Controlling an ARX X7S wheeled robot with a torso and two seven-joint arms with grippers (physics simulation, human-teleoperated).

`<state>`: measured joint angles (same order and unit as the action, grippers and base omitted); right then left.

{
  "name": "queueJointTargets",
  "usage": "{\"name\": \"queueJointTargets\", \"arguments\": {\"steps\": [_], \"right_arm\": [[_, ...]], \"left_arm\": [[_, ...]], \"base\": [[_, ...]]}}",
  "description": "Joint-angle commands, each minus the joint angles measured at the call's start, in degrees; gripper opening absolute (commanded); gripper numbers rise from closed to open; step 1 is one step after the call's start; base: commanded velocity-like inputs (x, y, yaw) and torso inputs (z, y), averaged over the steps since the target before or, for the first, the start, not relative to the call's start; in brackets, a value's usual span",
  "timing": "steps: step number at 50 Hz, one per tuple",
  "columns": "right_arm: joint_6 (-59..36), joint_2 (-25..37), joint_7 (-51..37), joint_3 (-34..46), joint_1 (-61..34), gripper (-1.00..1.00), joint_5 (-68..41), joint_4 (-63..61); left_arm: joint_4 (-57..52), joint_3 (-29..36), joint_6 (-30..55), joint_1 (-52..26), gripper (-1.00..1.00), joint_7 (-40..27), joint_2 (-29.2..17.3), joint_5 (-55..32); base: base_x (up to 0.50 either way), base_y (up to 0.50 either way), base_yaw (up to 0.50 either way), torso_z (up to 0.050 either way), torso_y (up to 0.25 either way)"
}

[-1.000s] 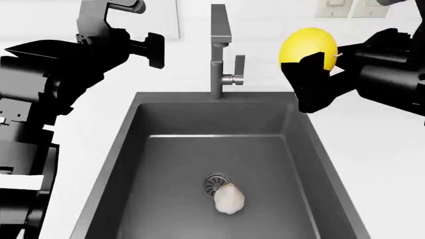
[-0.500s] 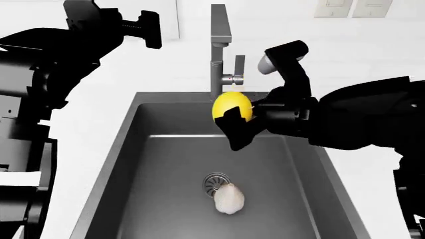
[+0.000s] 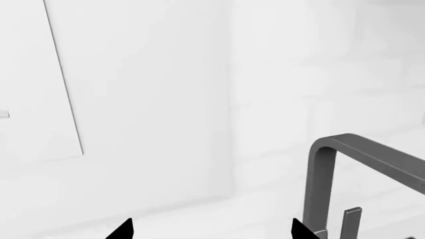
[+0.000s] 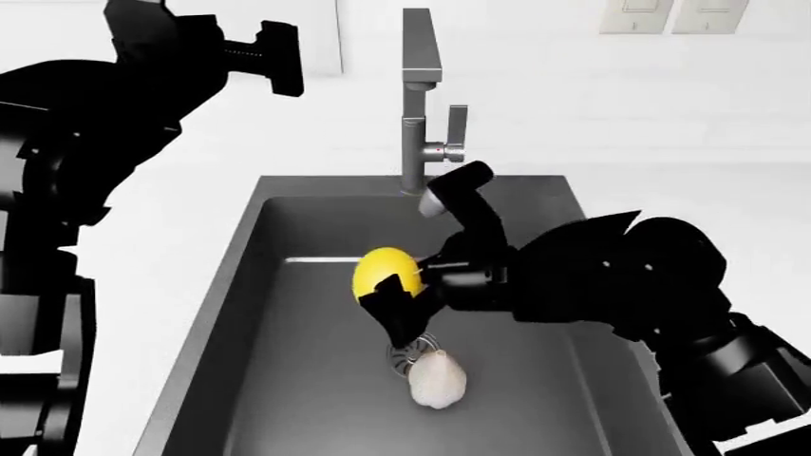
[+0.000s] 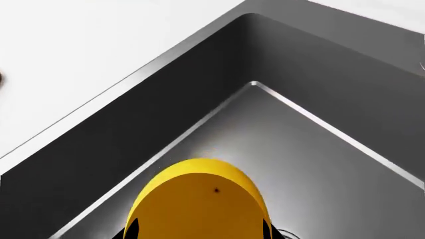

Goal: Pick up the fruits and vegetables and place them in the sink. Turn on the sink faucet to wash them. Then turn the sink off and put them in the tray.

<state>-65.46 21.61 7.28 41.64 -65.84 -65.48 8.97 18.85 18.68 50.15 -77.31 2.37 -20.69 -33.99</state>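
Your right gripper (image 4: 395, 302) was pinching the lemon (image 4: 384, 274) inside the sink (image 4: 273, 313), holding it above the basin floor, just over the drain grate (image 4: 408, 350). The garlic bulb (image 4: 438, 380) lay on the sink bottom, touching the grate's near edge. Your left gripper (image 4: 273, 59) hung above the counter to the left of the faucet (image 4: 419, 104), its fingertips (image 3: 123, 230) spread apart and holding nothing.
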Motion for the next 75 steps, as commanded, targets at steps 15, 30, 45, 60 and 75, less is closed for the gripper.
{"name": "queueJointTargets", "arguments": {"steps": [15, 30, 45, 60, 75], "right_arm": [[6.3, -5.6, 15.4, 15.4, -2.4, -1.0, 14.0, 13.5], [1.4, -3.8, 13.3, 17.8, -2.1, -1.0, 13.9, 11.2], [1.9, -3.4, 11.7, 14.6, -1.6, 1.0, 11.5, 9.6], [8.9, 4.7, 0.3, 0.2, 0.6, 1.0, 6.4, -3.2], [17.5, 8.9, -10.3, -1.3, 1.4, 1.0, 16.6, -9.8]], "left_arm": [[-3.0, -1.3, 1.2, 1.7, 1.0, -1.1, -1.3, -1.6], [-3.2, -1.4, 0.4, 2.3, 1.0, -1.3, -1.0, -1.7], [-5.7, -2.1, 1.5, 3.6, 1.0, -2.2, -1.5, -3.0], [-4.1, -1.4, 0.2, 3.5, 1.0, -1.7, -1.1, -2.4], [-3.3, -1.5, -0.8, 3.2, 1.0, -1.1, -0.8, -2.7]], "base": [[0.0, 0.0, 0.0, 0.0, 0.0], [0.0, 0.0, 0.0, 0.0, 0.0], [0.0, 0.0, 0.0, 0.0, 0.0], [0.0, 0.0, 0.0, 0.0, 0.0], [0.0, 0.0, 0.0, 0.0, 0.0]]}}
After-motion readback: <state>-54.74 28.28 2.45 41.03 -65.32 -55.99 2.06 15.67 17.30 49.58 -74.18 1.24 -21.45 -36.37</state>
